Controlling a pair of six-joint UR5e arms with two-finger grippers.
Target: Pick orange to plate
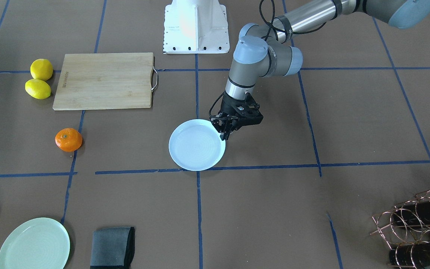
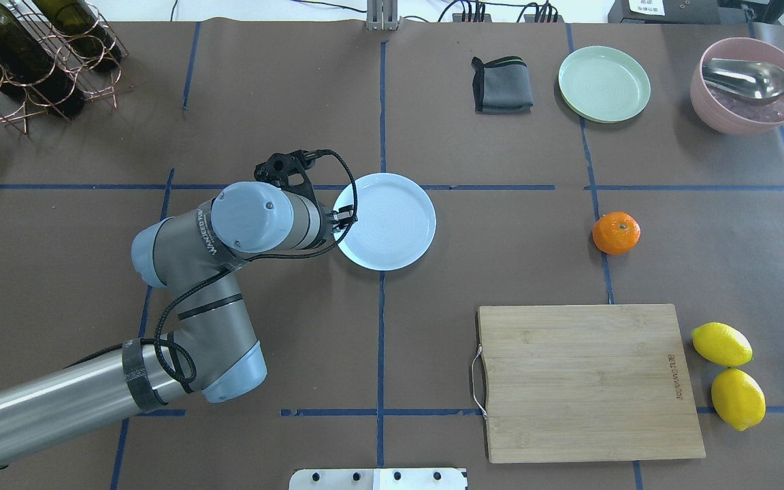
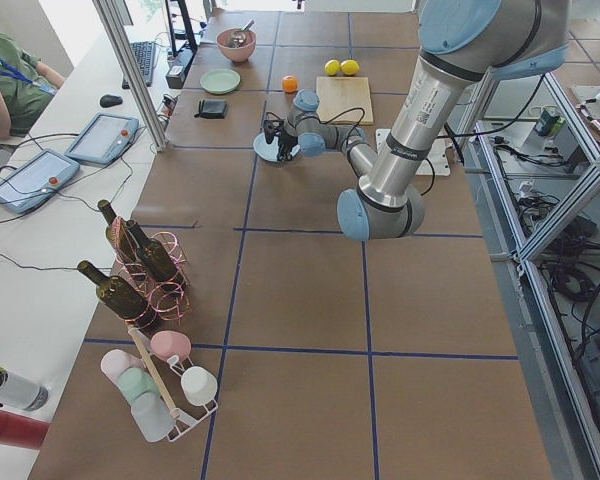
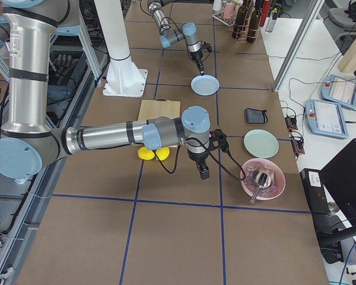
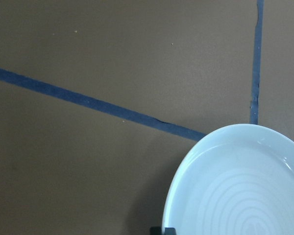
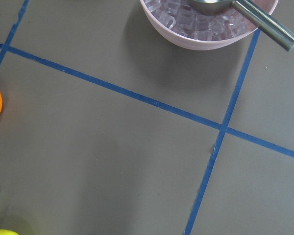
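The orange [image 2: 616, 233] sits alone on the brown table, well apart from the pale blue plate [image 2: 392, 228] that is to receive it. The plate is bare. Seen from over the robot's shoulders, the fruit lies off to the plate's right, on the robot's own right-hand side, just beyond the far corner of the bamboo cutting board [image 2: 586, 381] and not far from two lemons [image 2: 721, 344].

The left gripper [image 1: 224, 133] is at the plate's edge on the side away from the fruit. Its jaws are drawn narrow and appear pinched on the rim, though how firmly cannot be made out. The plate looks to be lying flat on the table.

The right gripper [image 4: 202, 171] hangs above the table between the orange and a pink bowl [image 2: 725, 124] holding ice and a metal ladle. It shows only in the side view from the robot's right, where its opening cannot be judged. Its wrist camera catches the orange at the left edge of its picture (a sliver of fruit, no more).

On this showing the right arm is much the nearer to the fruit, so the pick would seem to be its job. Being round, the orange offers no long axis to line up with. The carry would then run leftward across the table to the plate.
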